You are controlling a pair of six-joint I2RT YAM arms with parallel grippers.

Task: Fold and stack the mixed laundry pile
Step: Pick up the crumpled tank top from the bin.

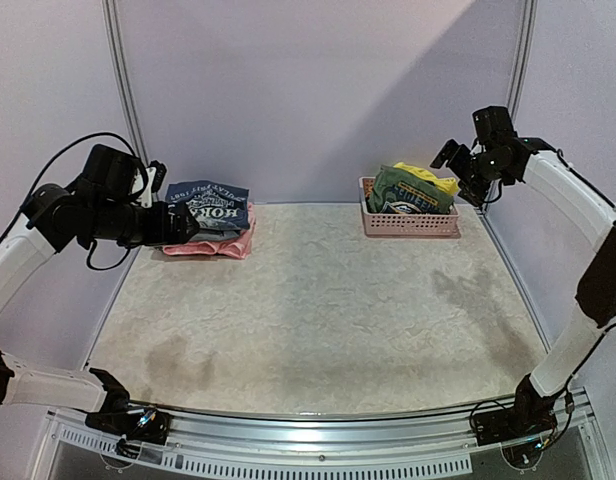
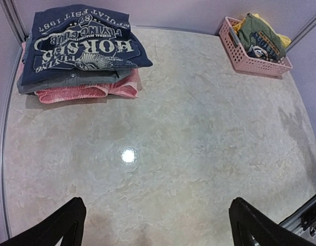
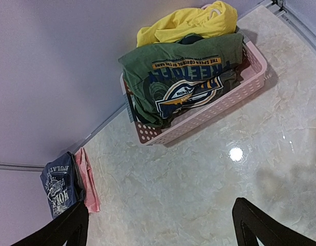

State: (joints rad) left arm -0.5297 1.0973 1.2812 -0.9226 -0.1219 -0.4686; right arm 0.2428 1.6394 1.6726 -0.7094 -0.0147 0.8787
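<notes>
My left gripper (image 2: 155, 224) and right gripper (image 3: 160, 221) both gape wide, holding nothing. Shirt (image 3: 181, 77) and shorts (image 3: 194, 23) lie in basket (image 3: 199, 122); folded stack (image 2: 81, 51) back-left.

You're looking at the olive-green shirt (image 3: 173, 66) lying crumpled on top, logo facing up, in the pink basket (image 3: 209, 117) at the tabletop's far-right corner, with the yellow shorts (image 3: 199, 20) bunching behind it along the basket's far edge.
</notes>
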